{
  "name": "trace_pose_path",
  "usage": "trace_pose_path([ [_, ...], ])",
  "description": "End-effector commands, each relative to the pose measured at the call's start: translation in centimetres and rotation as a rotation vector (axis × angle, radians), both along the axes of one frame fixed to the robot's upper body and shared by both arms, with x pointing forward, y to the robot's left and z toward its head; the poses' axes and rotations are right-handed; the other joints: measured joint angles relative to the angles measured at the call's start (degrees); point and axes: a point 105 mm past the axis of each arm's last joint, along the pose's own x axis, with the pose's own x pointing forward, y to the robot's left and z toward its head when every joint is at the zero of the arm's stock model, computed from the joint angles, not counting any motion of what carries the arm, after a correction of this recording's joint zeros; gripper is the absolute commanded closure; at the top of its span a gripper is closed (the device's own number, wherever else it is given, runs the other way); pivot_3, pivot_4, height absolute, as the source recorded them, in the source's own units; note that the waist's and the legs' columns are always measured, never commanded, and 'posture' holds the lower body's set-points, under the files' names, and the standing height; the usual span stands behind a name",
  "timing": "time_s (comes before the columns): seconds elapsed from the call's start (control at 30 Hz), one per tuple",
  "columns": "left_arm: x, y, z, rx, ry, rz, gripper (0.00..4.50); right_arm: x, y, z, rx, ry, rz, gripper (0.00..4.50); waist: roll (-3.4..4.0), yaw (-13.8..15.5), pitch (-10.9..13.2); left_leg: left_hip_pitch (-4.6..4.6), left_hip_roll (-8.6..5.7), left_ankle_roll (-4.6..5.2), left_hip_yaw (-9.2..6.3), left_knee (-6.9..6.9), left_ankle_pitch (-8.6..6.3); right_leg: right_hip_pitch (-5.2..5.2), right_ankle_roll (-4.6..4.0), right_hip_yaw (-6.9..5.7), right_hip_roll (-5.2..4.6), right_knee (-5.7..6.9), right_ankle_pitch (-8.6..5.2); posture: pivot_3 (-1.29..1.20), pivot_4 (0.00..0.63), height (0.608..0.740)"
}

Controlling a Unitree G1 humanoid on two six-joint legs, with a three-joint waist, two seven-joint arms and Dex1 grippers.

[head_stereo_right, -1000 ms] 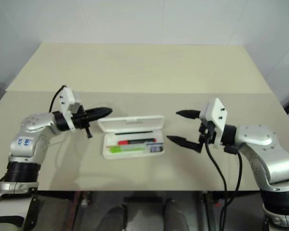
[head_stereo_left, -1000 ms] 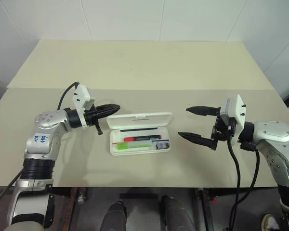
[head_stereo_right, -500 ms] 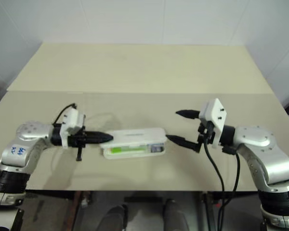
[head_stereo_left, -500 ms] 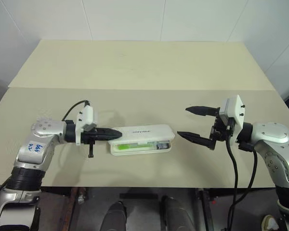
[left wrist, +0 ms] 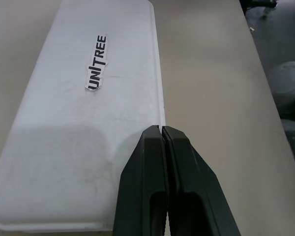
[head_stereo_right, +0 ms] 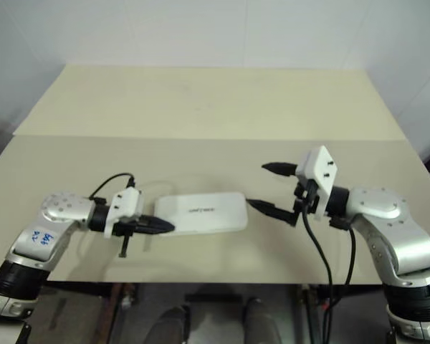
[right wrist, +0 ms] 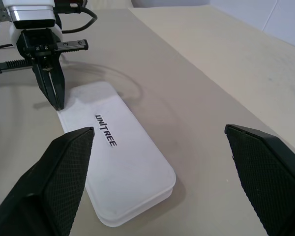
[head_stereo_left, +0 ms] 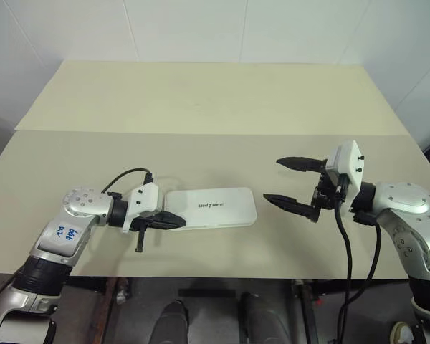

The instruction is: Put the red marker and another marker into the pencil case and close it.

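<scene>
**Lid down, left fingertips on the case's corner**

Head cameras first: pencil case (head_stereo_left: 210, 208) lies flat and closed on the table (head_stereo_left: 201, 100), logo up, near the front edge and between the two arms. At its left end sits the left gripper (head_stereo_left: 173, 223), fingers pressed together and empty, tips at the near left corner of the lid. Off to the right, the right gripper (head_stereo_left: 292, 183) hangs just beside the case's right end, jaws spread wide, nothing between them.

Left wrist view now: the two black fingers (left wrist: 152, 177) are shut tight against each other, tips resting at the lid's edge, with the logo (left wrist: 96, 62) running away beyond them. Whether they press or merely touch, I cannot tell.

Right wrist view: wide-open fingers (right wrist: 64, 167) frame the whole case, apart from it, and the other arm's closed gripper stands on the case's far corner.

Where does that leave the job? No red marker and no other marker lies loose on the table, so they are presumably inside the case. The lid looks seated all round; what is left, at most, is a last press to make sure it has latched.
</scene>
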Motion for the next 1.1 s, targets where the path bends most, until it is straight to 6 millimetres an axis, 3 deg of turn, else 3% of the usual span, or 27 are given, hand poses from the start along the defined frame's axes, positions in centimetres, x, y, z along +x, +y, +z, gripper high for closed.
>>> trace_pose_path([
  [0.03, 0.7, 0.4, -1.9, 0.051, 0.053, 0.083, 4.48, -0.7, 0.6, 0.8, 0.013, -0.047, 0.020, 0.00, -0.03, -0.1, 0.0, -0.01, 0.00, 0.01, 0.00, 0.03, 0.02, 0.00, -0.07, 0.00, 0.01, -0.01, 0.01, 0.00, 0.150, 0.740],
  [0.17, 0.8, -0.4, -1.2, -0.019, 0.065, 0.083, 4.48, -0.7, 0.7, 0.7, 0.018, -0.046, 0.021, 0.00, -0.04, -0.2, 0.0, 0.00, 0.00, 0.05, 0.01, 0.19, 0.07, 0.04, -0.43, 0.03, 0.02, -0.03, -0.01, 0.00, 0.150, 0.740],
  [0.33, 0.7, -0.8, 1.4, -0.139, 0.039, 0.051, 4.48, -0.7, 0.8, 0.6, 0.025, -0.039, 0.028, 0.00, -0.04, -0.2, 0.0, -0.05, 0.00, 0.05, 0.01, 0.26, 0.08, 0.03, -0.43, 0.04, 0.02, -0.03, 0.03, 0.00, 0.150, 0.740],
  [0.67, 0.7, 1.7, 8.1, -0.322, -0.165, 0.050, 4.48, -0.4, -0.1, 0.0, 0.017, -0.010, 0.022, 0.00, -0.06, -0.2, 0.0, -0.14, 0.01, 0.05, 0.01, 0.14, 0.06, -0.08, -0.43, 0.04, 0.02, -0.05, 0.02, 0.00, 0.150, 0.740],
  [0.83, 0.4, 2.3, 9.2, -0.341, -0.189, 0.067, 4.48, -0.6, -1.0, -0.4, 0.021, 0.008, -0.013, 0.00, -0.07, -0.1, 0.0, -0.14, 0.01, 0.04, 0.01, 0.12, 0.06, -0.08, -0.43, 0.04, 0.02, -0.06, 0.02, 0.00, 0.150, 0.740],
  [0.93, 0.3, 2.4, 9.3, -0.383, -0.181, 0.085, 3.93, -0.9, -1.7, -0.2, 0.026, 0.005, -0.038, 0.00, -0.08, -0.2, 0.0, -0.15, 0.00, 0.04, 0.01, 0.12, 0.06, -0.07, -0.42, 0.04, 0.02, -0.07, 0.02, 0.00, 0.150, 0.740],
  [1.1, 0.2, 2.1, 8.1, -0.374, -0.168, 0.102, 2.24, -1.0, -2.9, 0.7, 0.030, -0.026, -0.076, 0.00, -0.08, -0.3, 0.0, -0.12, 0.00, 0.03, 0.02, 0.12, 0.06, -0.07, -0.41, 0.04, 0.02, -0.07, 0.03, 0.00, 0.150, 0.740],
])
